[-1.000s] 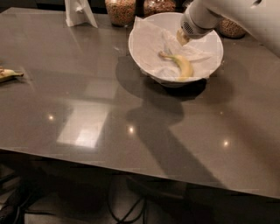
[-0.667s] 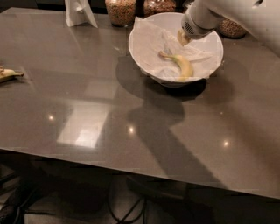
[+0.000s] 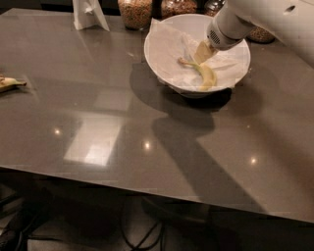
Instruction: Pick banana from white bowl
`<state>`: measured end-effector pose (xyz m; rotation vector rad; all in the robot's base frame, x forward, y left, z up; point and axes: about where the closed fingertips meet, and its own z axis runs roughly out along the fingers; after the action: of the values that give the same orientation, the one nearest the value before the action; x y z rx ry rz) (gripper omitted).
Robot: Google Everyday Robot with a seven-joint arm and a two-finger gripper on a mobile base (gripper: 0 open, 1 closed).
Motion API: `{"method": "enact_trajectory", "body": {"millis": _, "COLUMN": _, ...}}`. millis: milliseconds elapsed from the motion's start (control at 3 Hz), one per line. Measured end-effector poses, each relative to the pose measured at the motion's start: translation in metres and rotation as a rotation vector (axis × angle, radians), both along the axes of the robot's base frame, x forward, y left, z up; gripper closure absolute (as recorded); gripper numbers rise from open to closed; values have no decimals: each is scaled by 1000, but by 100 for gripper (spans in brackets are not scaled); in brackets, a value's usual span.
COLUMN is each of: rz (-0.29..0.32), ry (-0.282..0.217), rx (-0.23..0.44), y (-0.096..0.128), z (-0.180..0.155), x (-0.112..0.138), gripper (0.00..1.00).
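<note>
claw [image 3: 202, 52]: inside white bowl [image 3: 156, 63], just over banana [image 3: 206, 75], spread cannot be told | banana: lies in bowl, stem leftward | worktop [image 3: 147, 186]: paler banana [image 3: 11, 83] at left edge

Your gripper [image 3: 202, 52] sat inside the bowl [image 3: 164, 49], just above the banana [image 3: 207, 76], hiding part of its far wall. The jars [image 3: 135, 12] were cropped at the top, a second banana [image 3: 10, 83] at the left edge.

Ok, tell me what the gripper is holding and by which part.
Nothing: the gripper sits inside the white bowl, by the banana lying there, but does not grip it.
</note>
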<state>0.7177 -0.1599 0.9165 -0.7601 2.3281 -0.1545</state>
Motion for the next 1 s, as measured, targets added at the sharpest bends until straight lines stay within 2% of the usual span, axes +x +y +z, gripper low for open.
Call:
{"method": "enact_trajectory", "body": {"millis": 333, "rz": -4, "ry": 23, "rx": 17, "y": -1, "z": -11, "x": 2, "gripper": 46}}
{"method": "enact_trajectory", "body": {"millis": 1000, "rz": 11, "ry": 85, "rx": 22, "y": 5, "z": -37, "x": 3, "gripper": 55}}
